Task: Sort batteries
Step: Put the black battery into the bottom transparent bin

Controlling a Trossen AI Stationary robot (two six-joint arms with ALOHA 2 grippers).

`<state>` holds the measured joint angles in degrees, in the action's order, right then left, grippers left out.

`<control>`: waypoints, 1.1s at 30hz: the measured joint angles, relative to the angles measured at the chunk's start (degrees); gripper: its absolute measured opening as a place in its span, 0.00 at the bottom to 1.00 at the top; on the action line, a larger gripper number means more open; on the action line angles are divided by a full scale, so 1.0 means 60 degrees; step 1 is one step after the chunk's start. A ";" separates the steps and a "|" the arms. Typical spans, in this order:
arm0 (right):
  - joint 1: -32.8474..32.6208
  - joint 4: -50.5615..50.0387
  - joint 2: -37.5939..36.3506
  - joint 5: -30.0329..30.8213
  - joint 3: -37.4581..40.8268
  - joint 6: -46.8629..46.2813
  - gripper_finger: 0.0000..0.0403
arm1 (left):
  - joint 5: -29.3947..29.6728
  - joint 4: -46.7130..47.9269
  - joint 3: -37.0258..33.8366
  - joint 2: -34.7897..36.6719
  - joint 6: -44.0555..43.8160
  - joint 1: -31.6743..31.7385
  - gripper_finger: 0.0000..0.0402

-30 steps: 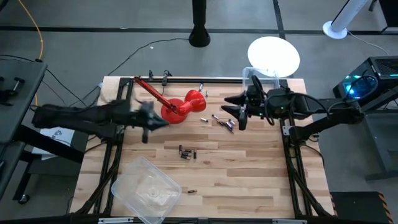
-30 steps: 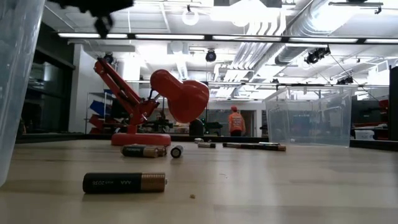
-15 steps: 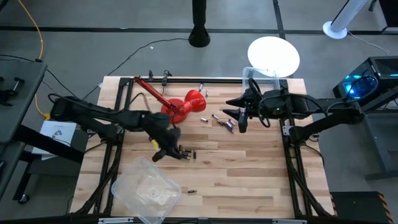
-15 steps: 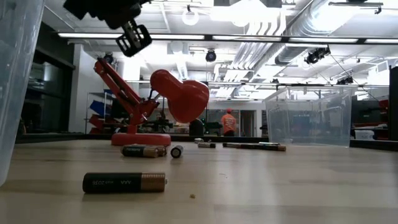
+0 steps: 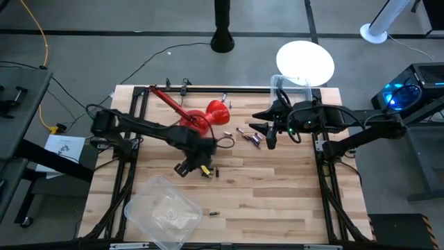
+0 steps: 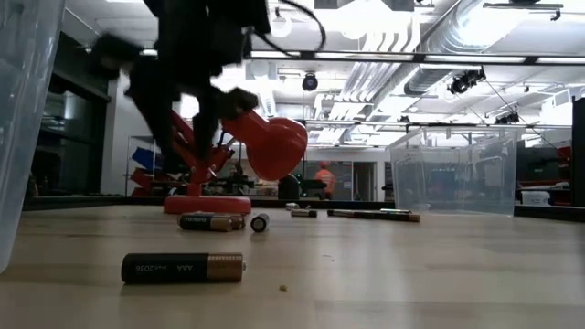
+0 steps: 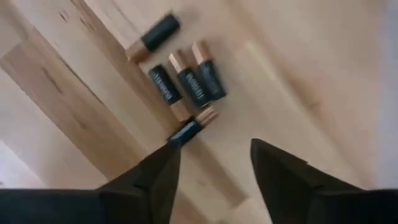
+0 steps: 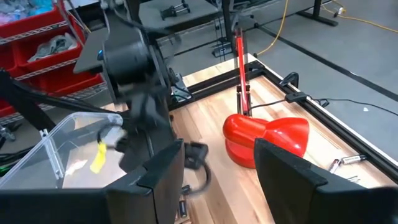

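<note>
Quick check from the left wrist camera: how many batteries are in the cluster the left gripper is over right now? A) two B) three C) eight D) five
D: the left wrist view shows five batteries on the wooden table, three lying side by side, one apart beyond them and one nearer the open left gripper.

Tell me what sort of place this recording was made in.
Likely a robotics lab or workshop: open ceiling ducts and strip lights overhead, red parts bins on shelving, and a wooden table framed by arm mounts.
</note>
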<state>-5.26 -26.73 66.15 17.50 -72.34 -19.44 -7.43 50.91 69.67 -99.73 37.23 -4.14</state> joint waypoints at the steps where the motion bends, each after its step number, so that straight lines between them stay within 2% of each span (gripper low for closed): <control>1: 0.0000 -0.0002 0.0000 0.0003 0.0000 0.0000 0.47 | 0.0170 -0.0025 0.0000 -0.0195 0.0304 0.0000 0.52; 4: 0.0000 0.0001 0.0000 0.0007 0.0000 -0.0029 0.47 | 0.0605 -0.0104 0.0000 -0.0720 0.1079 -0.0004 0.55; 7: 0.0000 0.0000 0.0000 0.0007 0.0000 -0.0031 0.47 | 0.0629 -0.0422 0.0000 -0.1120 0.1601 -0.0001 0.55; 16: 0.0000 -0.0002 0.0000 0.0244 0.0000 -0.0033 0.47 | 0.0569 -0.0880 0.0032 -0.1982 0.2105 -0.0007 0.50; 19: 0.0000 0.0001 0.0000 0.0248 0.0000 -0.0033 0.47 | 0.0564 -0.0848 0.0058 -0.2293 0.2085 0.0000 0.44; 22: -0.0004 0.0000 0.0000 0.0245 0.0000 -0.0033 0.47 | 0.0614 -0.0878 0.0073 -0.2391 0.1935 0.0000 0.27; 24: -0.0004 -0.0002 0.0000 0.0246 0.0000 -0.0033 0.47 | 0.0651 -0.0920 0.0070 -0.2329 0.1616 0.0003 0.11; 25: -0.0004 -0.0005 0.0000 0.0248 0.0000 -0.0033 0.47 | 0.0650 -0.0880 0.0039 -0.2221 0.1463 0.0017 0.07; 29: -0.0003 -0.0006 0.0000 0.0257 0.0000 -0.0018 0.47 | 0.0976 -0.0515 -0.0077 -0.1471 0.0756 0.0331 0.07; 33: 0.0004 -0.0024 0.0000 0.0335 0.0000 0.0000 0.47 | 0.1030 -0.0354 -0.0001 0.0093 -0.0162 0.0854 0.07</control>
<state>-5.23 -26.87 66.15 19.50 -72.34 -19.44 -1.25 48.79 69.67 -99.18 36.26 0.98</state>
